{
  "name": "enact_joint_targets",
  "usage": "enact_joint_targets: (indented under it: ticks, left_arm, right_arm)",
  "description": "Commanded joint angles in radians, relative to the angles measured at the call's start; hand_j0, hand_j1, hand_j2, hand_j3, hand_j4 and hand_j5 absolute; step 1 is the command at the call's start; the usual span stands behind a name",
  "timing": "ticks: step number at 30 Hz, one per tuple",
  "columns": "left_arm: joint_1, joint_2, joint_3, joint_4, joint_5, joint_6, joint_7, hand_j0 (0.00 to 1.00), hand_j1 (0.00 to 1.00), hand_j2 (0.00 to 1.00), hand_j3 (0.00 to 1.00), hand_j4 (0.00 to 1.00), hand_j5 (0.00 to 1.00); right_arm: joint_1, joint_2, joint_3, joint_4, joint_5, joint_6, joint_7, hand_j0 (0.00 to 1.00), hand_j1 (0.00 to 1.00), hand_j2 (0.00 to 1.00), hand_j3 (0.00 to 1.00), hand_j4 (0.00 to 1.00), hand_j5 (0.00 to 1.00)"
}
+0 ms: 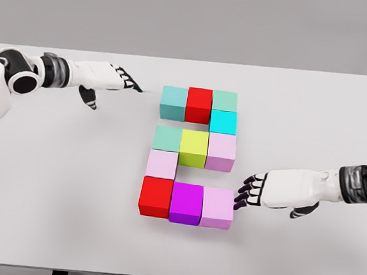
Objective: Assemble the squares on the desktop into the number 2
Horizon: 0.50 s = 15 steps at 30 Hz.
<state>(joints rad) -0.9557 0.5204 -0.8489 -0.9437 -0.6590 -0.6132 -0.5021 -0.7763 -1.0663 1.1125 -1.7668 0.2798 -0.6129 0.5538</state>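
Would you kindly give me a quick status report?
Left robot hand open, off the blocks. Right robot hand open, fingertips at the pink block, bottom right. Blocks form a 2. Nothing obstructing.

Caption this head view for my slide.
Coloured cubes form a 2 on the white table; right hand beside the bottom-right pink cube.

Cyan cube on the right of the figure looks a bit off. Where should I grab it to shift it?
Probably the cyan cube by its right face and top, coming from the right with the right hand: other cubes press against its back and front sides.
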Motion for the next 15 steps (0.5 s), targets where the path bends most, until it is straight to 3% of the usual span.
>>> enact_joint_targets:
  ticks: [1, 5, 7, 9, 11, 12, 15]
  left_arm:
    - [0.002, 0.049, -0.001, -0.021, 0.045, 0.002, 0.002, 1.00, 1.00, 1.00, 1.00, 1.00, 1.00]
    - [0.015, 0.147, 0.005, -0.020, 0.145, 0.002, 0.004, 1.00, 1.00, 1.00, 1.00, 1.00, 1.00]
    - [0.015, 0.184, 0.010, -0.009, 0.171, 0.002, 0.004, 1.00, 1.00, 1.00, 1.00, 1.00, 1.00]
    - [0.022, 0.190, 0.010, -0.007, 0.170, 0.002, 0.004, 1.00, 1.00, 1.00, 1.00, 1.00, 1.00]
    - [0.022, 0.207, 0.010, -0.001, 0.170, 0.002, 0.002, 1.00, 1.00, 1.00, 1.00, 1.00, 1.00]
    - [0.022, 0.208, 0.011, 0.008, 0.170, 0.002, 0.004, 1.00, 1.00, 1.00, 1.00, 1.00, 1.00]
    - [0.022, 0.219, 0.011, 0.013, 0.171, 0.002, 0.004, 1.00, 1.00, 1.00, 1.00, 1.00, 1.00]
  right_arm:
    - [0.000, 0.006, 0.000, 0.000, -0.005, 0.002, 0.000, 1.00, 1.00, 1.00, 1.00, 1.00, 1.00]
    - [0.000, -0.018, -0.007, 0.001, -0.004, 0.002, 0.003, 1.00, 1.00, 1.00, 1.00, 1.00, 1.00]
    - [0.000, -0.072, -0.054, 0.004, -0.008, 0.002, 0.000, 1.00, 1.00, 1.00, 1.00, 1.00, 1.00]
    - [0.003, -0.144, -0.172, 0.024, -0.192, 0.002, -0.005, 1.00, 1.00, 1.00, 1.00, 1.00, 1.00]
    - [0.006, -0.130, -0.180, 0.185, -0.378, 0.002, -0.008, 1.00, 1.00, 1.00, 1.00, 1.00, 1.00]
    - [0.008, -0.130, -0.180, 0.221, -0.468, 0.002, -0.006, 1.00, 1.00, 1.00, 1.00, 1.00, 1.00]
    - [0.034, -0.115, -0.180, 0.221, -0.488, 0.002, -0.008, 1.00, 1.00, 1.00, 1.00, 1.00, 1.00]
